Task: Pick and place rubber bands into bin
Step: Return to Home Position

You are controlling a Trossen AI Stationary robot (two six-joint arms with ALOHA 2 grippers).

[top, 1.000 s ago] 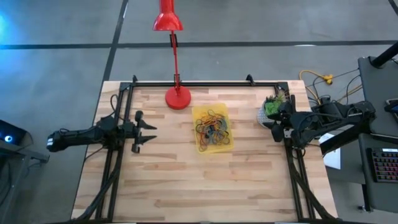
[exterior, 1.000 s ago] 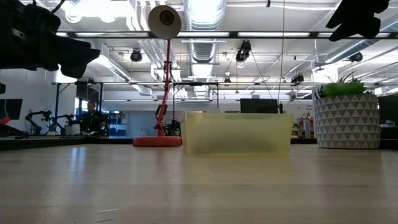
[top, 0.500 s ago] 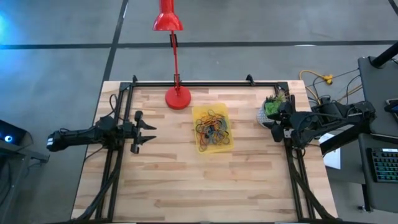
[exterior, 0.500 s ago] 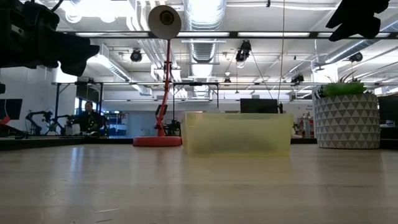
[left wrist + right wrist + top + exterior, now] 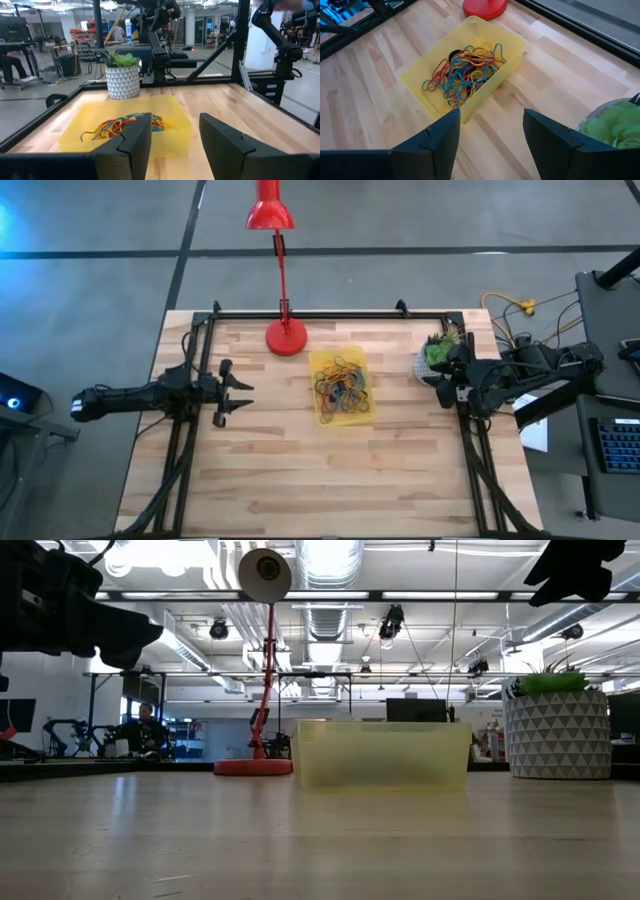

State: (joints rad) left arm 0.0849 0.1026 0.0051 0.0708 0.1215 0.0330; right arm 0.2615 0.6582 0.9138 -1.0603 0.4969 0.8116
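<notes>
The rubber bands (image 5: 465,75) in view lie heaped inside the bin (image 5: 492,86) at mid-worktop (image 5: 300,470). The left jaws and right jaws stand released and empty at opposite worktop edges (well apart from the bin), apparently because no loose band is left to collect.

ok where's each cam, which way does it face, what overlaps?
High: above the table, straight down; both arms show, left gripper at the left edge, right gripper by the pot, both open.
Low: table-top height, level across at bin and lamp; arm parts in top corners.
Left wrist: on left arm, faces across the bin toward the right arm; own fingers show.
Right wrist: on right arm, down on the rubber bands in the bin; own fingers show.
Shared: all four see the bin.
</notes>
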